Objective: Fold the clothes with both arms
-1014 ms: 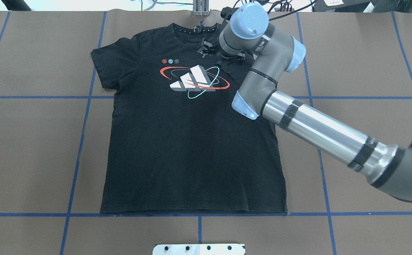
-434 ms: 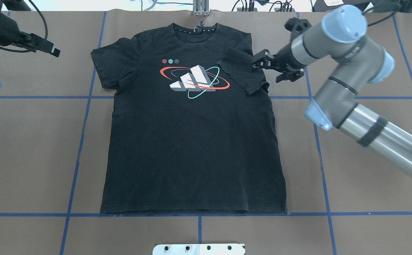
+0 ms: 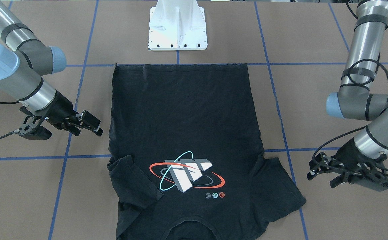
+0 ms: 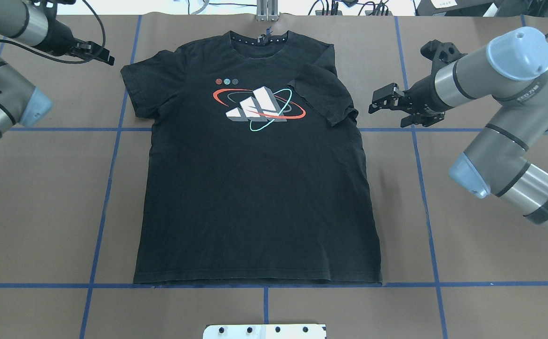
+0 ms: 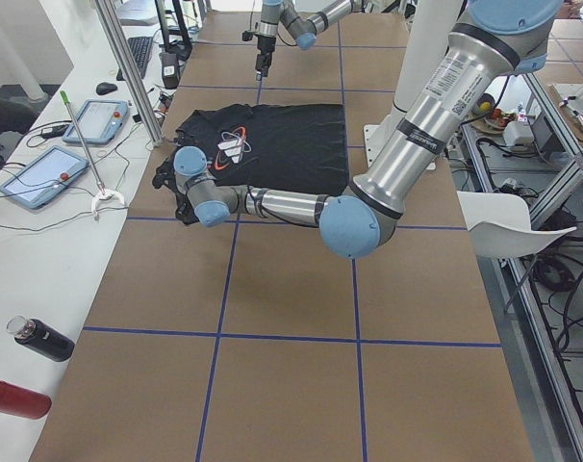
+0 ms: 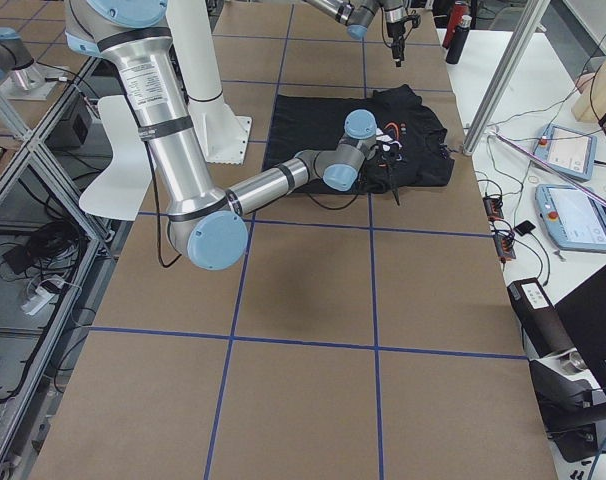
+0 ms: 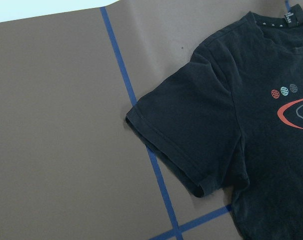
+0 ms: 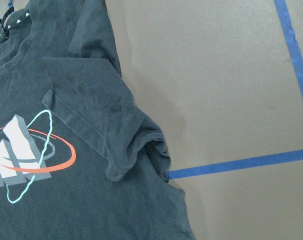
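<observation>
The clothes are one black T-shirt point(image 4: 255, 197) lying flat with its logo point(image 4: 257, 107) up, hem toward my base. The sleeve point(image 4: 323, 96) on my right is folded inward onto the chest, and the right wrist view shows it doubled over point(image 8: 91, 115). On my left the other sleeve point(image 4: 142, 89) lies spread flat, in the right part of the left wrist view point(image 7: 191, 135). My right gripper point(image 4: 387, 110) hovers open just right of the folded sleeve, holding nothing. My left gripper point(image 4: 107, 57) hangs open off the shirt's left shoulder point(image 3: 317, 175), also holding nothing.
The brown table cover carries a grid of blue tape lines point(image 4: 114, 141). My white pedestal base point(image 3: 177, 30) stands just behind the hem. A side bench beyond the collar holds tablets point(image 5: 41, 173), bottles point(image 5: 41, 339) and metal posts point(image 5: 128, 67).
My right arm has pulled back rightward off the shirt, leaving the sleeve folded on the chest. My left arm has come in from the top left toward the spread sleeve.
</observation>
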`<control>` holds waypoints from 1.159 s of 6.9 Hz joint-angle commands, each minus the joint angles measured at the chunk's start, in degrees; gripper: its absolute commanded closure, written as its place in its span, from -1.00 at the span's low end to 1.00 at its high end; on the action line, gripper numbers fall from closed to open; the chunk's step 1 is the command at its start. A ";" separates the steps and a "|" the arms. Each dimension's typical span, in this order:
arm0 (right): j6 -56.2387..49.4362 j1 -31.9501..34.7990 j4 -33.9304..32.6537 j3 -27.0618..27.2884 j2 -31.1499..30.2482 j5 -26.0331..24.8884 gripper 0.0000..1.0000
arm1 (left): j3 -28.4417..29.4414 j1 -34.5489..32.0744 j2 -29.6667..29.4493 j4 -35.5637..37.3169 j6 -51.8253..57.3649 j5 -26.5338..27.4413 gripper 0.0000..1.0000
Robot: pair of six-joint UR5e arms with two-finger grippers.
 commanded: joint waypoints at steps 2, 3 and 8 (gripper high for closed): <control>-0.01 -0.05 0.01 1.05 -0.68 -0.35 -0.98 | 11.18 2.62 -4.51 -7.09 -0.50 6.19 -0.18; -0.09 0.04 0.01 0.87 -0.59 -0.53 -0.98 | 13.47 3.14 -5.83 -7.37 -0.67 7.49 -0.14; -0.09 -0.22 -0.08 0.25 -0.33 -3.25 -0.98 | 19.56 4.91 -8.48 -11.33 -0.94 8.82 0.23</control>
